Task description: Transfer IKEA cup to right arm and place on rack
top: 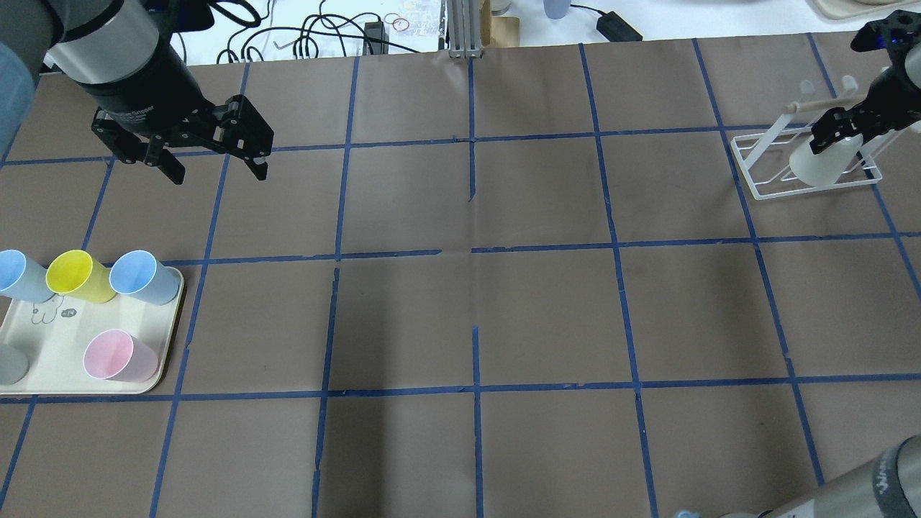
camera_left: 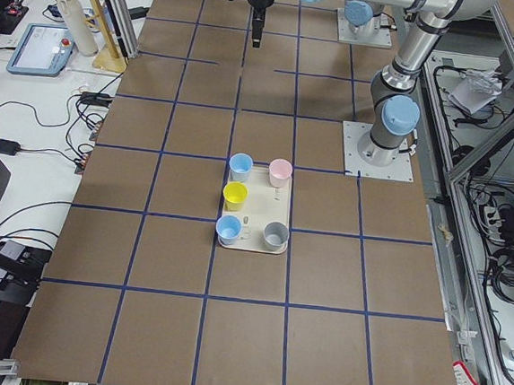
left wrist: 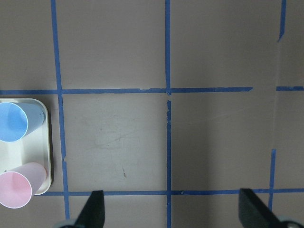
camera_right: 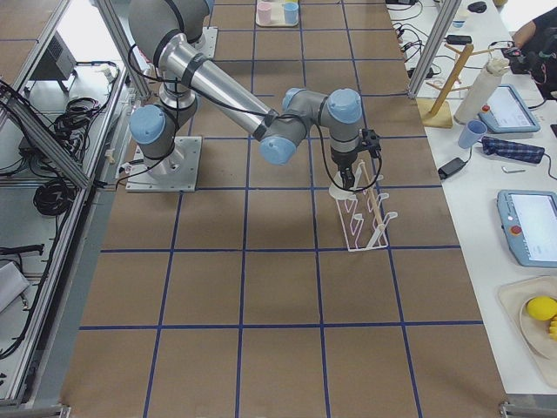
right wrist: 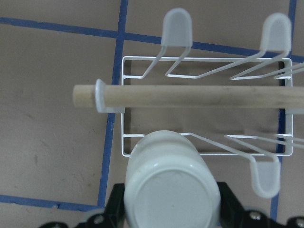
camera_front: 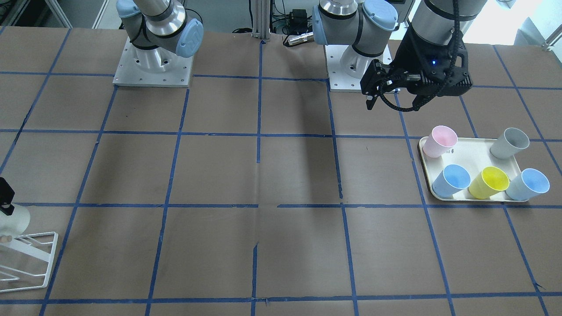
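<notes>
Brown paper tabletop (top: 547,309) below, black right gripper (top: 838,140) pinches mid-wall a probably light, slippery pale cream plastic tumbler (top: 817,167) on a prong of white wire rack (top: 763,188).

Smooth, faintly glossy plastic forms the pale cream tapered cup (right wrist: 171,190); the white rack (right wrist: 213,59) is thin coated wire with a bare matt wooden dowel (right wrist: 190,96) and frosted translucent plastic tips (right wrist: 176,26). Matt brown paper table covering (left wrist: 114,137) carries blue tape lines (left wrist: 114,90), frayed at joints.
</notes>
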Controlling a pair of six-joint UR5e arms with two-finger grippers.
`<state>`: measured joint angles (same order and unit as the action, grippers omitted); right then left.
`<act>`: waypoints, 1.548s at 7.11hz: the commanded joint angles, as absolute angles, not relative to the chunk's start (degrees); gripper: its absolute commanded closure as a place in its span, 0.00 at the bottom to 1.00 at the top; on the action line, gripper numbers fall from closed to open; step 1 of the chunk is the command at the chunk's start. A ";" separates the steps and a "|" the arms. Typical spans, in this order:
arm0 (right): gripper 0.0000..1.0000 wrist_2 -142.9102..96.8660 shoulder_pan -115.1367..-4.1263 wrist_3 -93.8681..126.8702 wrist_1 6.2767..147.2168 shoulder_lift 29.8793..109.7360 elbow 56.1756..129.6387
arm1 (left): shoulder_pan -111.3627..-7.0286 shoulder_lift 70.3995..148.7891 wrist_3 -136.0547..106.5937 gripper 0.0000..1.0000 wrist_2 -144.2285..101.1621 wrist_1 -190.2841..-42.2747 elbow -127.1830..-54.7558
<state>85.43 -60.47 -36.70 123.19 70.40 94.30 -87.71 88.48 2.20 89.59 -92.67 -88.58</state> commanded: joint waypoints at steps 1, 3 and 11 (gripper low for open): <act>0.71 85.43 -60.47 -36.74 123.31 69.35 94.22 | -87.71 88.33 2.20 0.00 89.47 -92.64 -88.86; 0.10 85.43 -60.47 -36.83 123.40 69.17 94.22 | -87.71 88.24 2.20 0.00 89.38 -92.55 -88.94; 0.00 85.69 -67.99 -17.39 100.92 91.28 94.48 | -87.63 88.15 2.20 0.00 89.21 -92.29 -89.12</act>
